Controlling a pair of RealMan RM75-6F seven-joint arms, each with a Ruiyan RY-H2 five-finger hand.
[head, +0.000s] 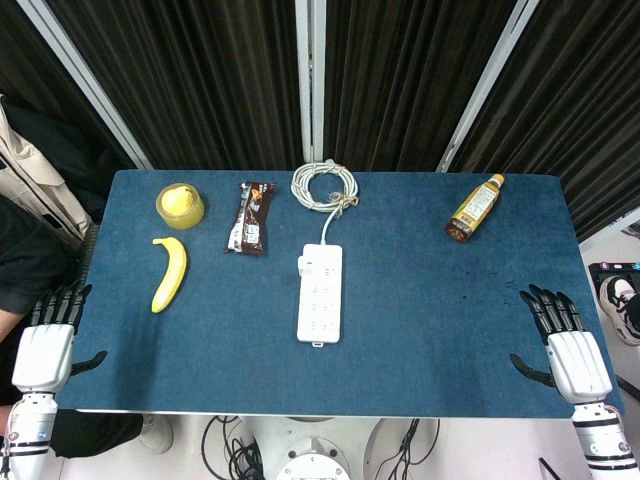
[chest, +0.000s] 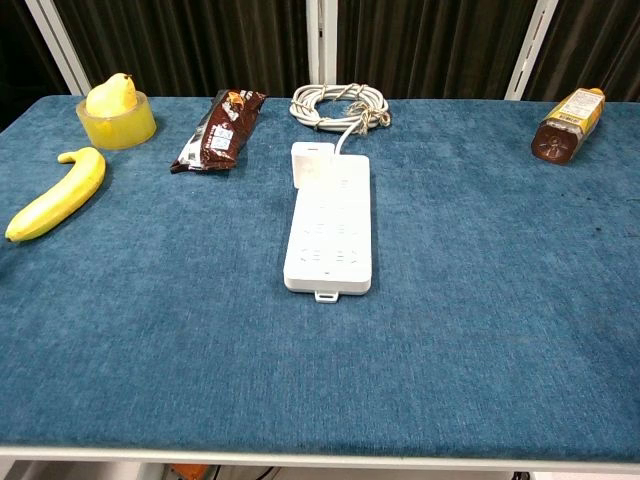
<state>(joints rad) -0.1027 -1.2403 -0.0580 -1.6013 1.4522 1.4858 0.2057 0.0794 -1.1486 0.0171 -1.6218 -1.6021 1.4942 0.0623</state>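
My left hand (head: 47, 345) hangs at the table's near left corner, fingers spread, holding nothing; the banana (head: 170, 273) (chest: 58, 192) is the closest thing to it. My right hand (head: 567, 348) sits at the near right corner, fingers apart and empty, well short of the brown bottle (head: 474, 208) (chest: 567, 124) lying on its side. A white power strip (head: 320, 292) (chest: 331, 226) lies mid-table with its coiled cord (head: 324, 186) (chest: 340, 106) behind it. Neither hand shows in the chest view.
A yellow pear sits on a yellow tape roll (head: 180, 205) (chest: 117, 111) at the back left. A dark snack packet (head: 250, 217) (chest: 220, 131) lies beside it. The blue cloth table (head: 420, 330) (chest: 480, 350) ends at dark curtains behind.
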